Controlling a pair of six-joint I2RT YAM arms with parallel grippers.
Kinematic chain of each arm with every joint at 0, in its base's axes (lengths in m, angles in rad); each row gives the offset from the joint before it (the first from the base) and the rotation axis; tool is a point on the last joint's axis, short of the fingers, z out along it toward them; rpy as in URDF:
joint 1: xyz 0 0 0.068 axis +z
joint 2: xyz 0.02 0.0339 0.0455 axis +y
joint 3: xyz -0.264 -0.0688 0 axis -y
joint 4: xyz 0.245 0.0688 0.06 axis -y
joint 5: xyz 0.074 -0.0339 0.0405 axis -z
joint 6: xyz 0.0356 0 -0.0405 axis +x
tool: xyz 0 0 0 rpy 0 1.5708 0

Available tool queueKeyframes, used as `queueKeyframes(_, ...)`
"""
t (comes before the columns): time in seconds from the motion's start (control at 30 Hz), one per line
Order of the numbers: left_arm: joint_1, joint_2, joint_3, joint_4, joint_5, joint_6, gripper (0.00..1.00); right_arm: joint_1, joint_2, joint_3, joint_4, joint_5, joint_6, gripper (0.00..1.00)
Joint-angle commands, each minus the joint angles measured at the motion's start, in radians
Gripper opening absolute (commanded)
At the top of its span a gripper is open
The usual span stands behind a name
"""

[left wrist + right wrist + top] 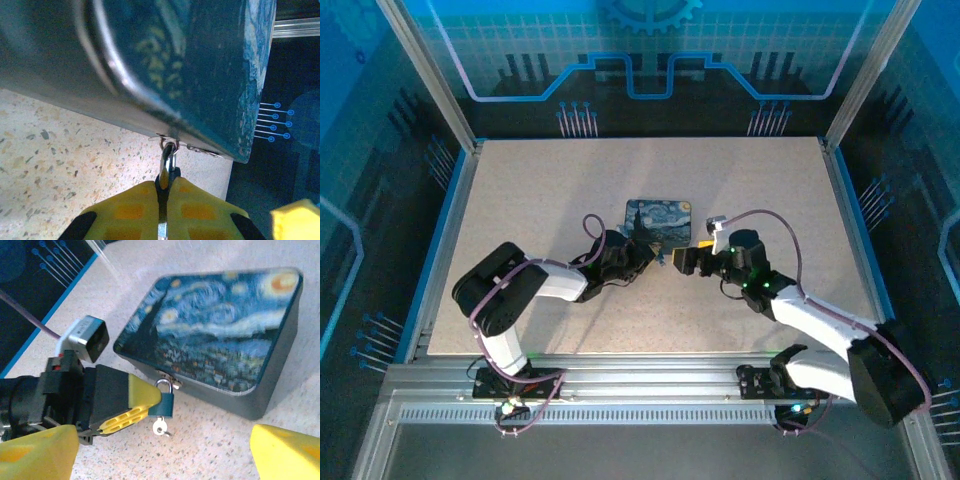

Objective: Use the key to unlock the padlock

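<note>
The padlock [164, 403], dark teal with a silvery shackle, hangs on the hasp at the front wall of the blue swirl-painted tin [220, 330]. The small silvery key [160, 427] sticks in its underside. My left gripper [150, 405] is shut on the padlock body from the left. In the left wrist view its yellow fingers [135, 210] pinch the padlock [168, 167], whose shackle passes through the hasp ring. My right gripper [160, 457] stands open just short of the key, one yellow finger at each lower corner. From above, both grippers [645, 257] [685, 260] meet in front of the tin [658, 222].
The tin lies mid-table on the speckled tabletop [540, 190]. A blue rim and metal rails [620, 375] border the table. The left wrist camera block [89, 335] sits just left of the tin.
</note>
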Motion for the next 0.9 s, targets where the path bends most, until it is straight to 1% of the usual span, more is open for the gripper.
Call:
queueKeyframes(0.0, -0.01, -0.051, 0.024, -0.013, -0.015, 0.025, 0.0, 0.018, -0.058, 0.023, -0.068, 0.031, -0.277, 0.94)
queueKeyframes(0.17, -0.015, -0.051, 0.024, -0.005, -0.014, 0.016, 0.0, 0.115, -0.095, 0.017, -0.071, 0.085, -0.606, 0.94)
queueKeyframes(0.23, -0.014, -0.052, 0.023, -0.005, -0.015, 0.015, 0.0, 0.166, -0.095, 0.013, -0.066, 0.119, -0.753, 0.93)
queueKeyframes(0.33, -0.014, -0.052, 0.025, -0.006, -0.015, 0.015, 0.0, 0.222, -0.08, -0.012, -0.028, 0.175, -0.927, 0.92)
queueKeyframes(0.43, -0.015, -0.052, 0.03, -0.009, -0.014, 0.012, 0.0, 0.256, -0.049, -0.04, 0.047, 0.235, -1.024, 0.92)
queueKeyframes(0.5, -0.014, -0.051, 0.032, -0.01, -0.013, 0.01, 0.0, 0.275, -0.017, -0.041, 0.067, 0.267, -1.066, 0.91)
queueKeyframes(0.67, -0.016, -0.049, 0.037, -0.013, -0.012, 0.004, 0.0, 0.344, 0.116, -0.015, 0.096, 0.406, -1.177, 0.88)
queueKeyframes(0.87, -0.014, -0.048, 0.04, -0.013, -0.01, 0.002, 0.0, 0.373, 0.259, 0.026, 0.147, 0.455, -1.219, 0.76)
